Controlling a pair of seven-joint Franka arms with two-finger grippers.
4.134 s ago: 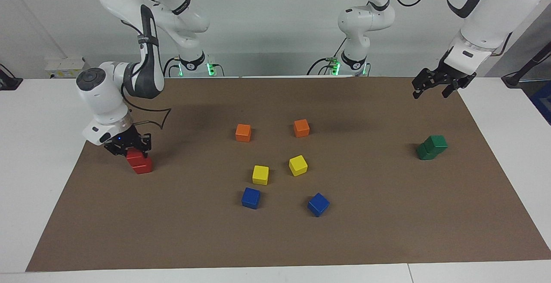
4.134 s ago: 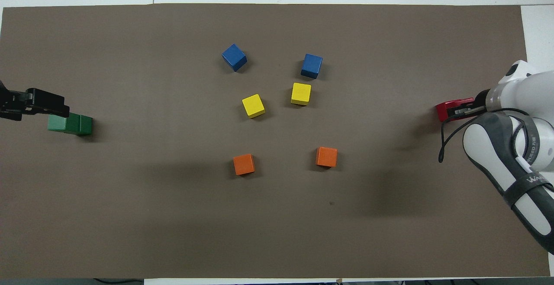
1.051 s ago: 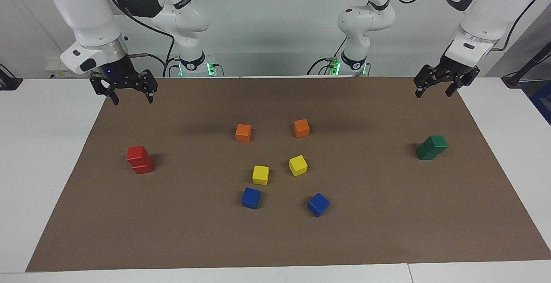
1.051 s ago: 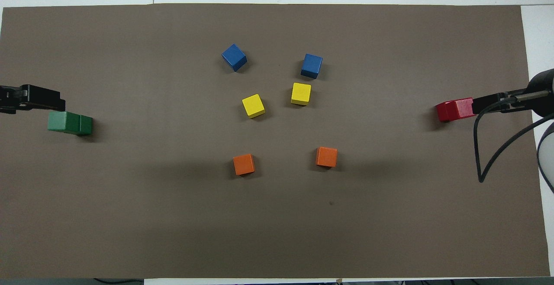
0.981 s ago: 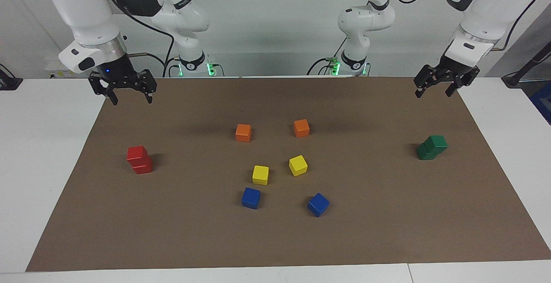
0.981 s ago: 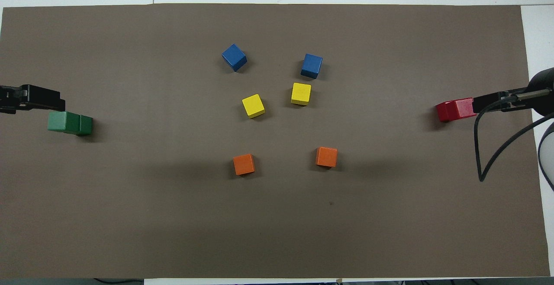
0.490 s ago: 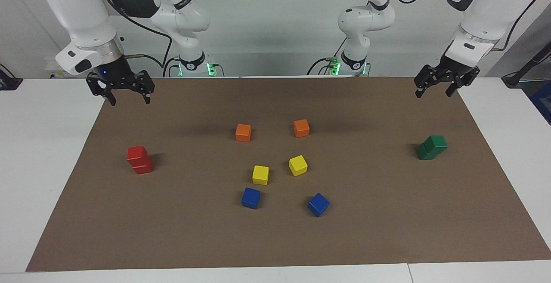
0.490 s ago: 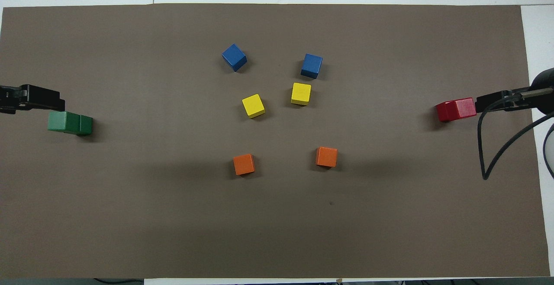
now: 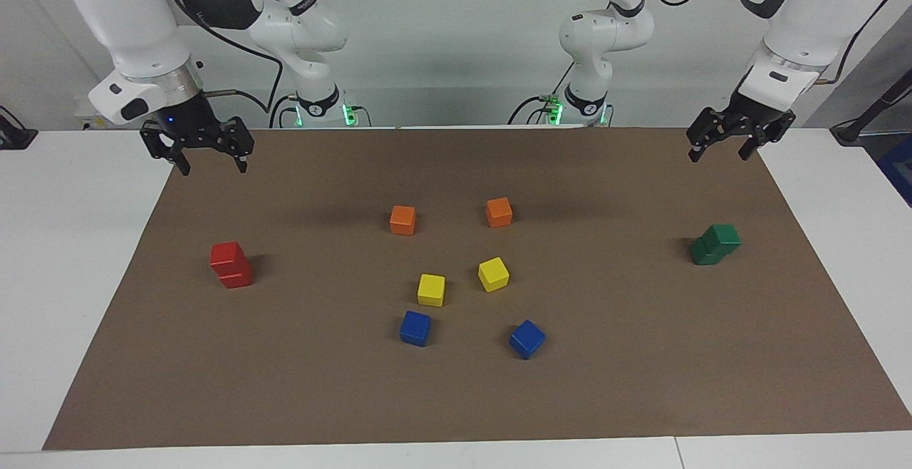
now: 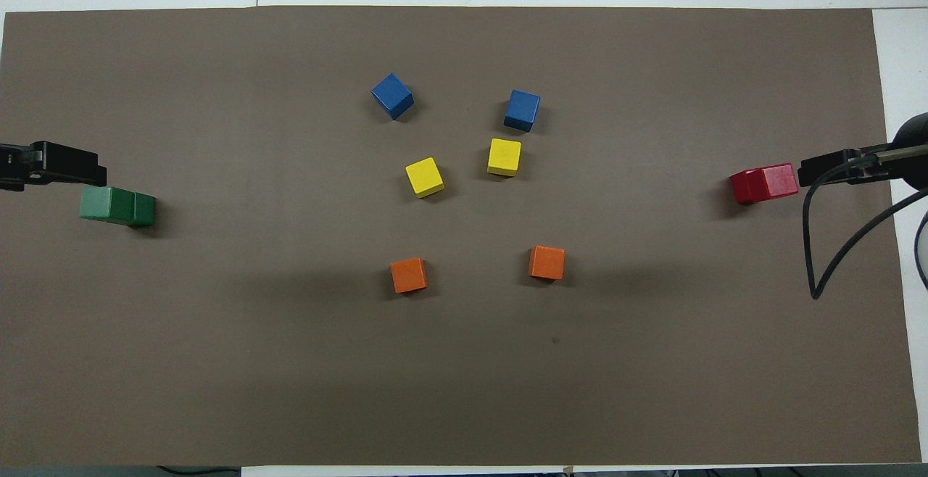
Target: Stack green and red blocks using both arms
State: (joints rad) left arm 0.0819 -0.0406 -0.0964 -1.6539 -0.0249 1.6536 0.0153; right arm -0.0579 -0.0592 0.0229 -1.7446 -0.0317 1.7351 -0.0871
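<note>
Hanging raised with fingers apart and empty: right gripper (image 9: 211,157) over the mat (image 9: 641,383) edge at the right arm's end, left gripper (image 9: 722,142) over the mat's edge at the left arm's end. Stacked two high near the right arm's end: red blocks (image 9: 231,265), one on the other, top one slightly askew, well apart from the right gripper. Stacked likewise near the left arm's end: green blocks (image 9: 714,244), upper one offset, clear of the left gripper. Taking the overhead view as a clock face around the mat's middle: red stack (image 10: 763,183) at about 3 o'clock, green stack (image 10: 117,206) at about 9 o'clock. Clustered mid-mat between the stacks, all apart: two orange cubes (image 9: 402,219) nearest the robots, two yellow cubes (image 9: 431,289) farther out, two blue cubes (image 9: 415,328) farthest.
</note>
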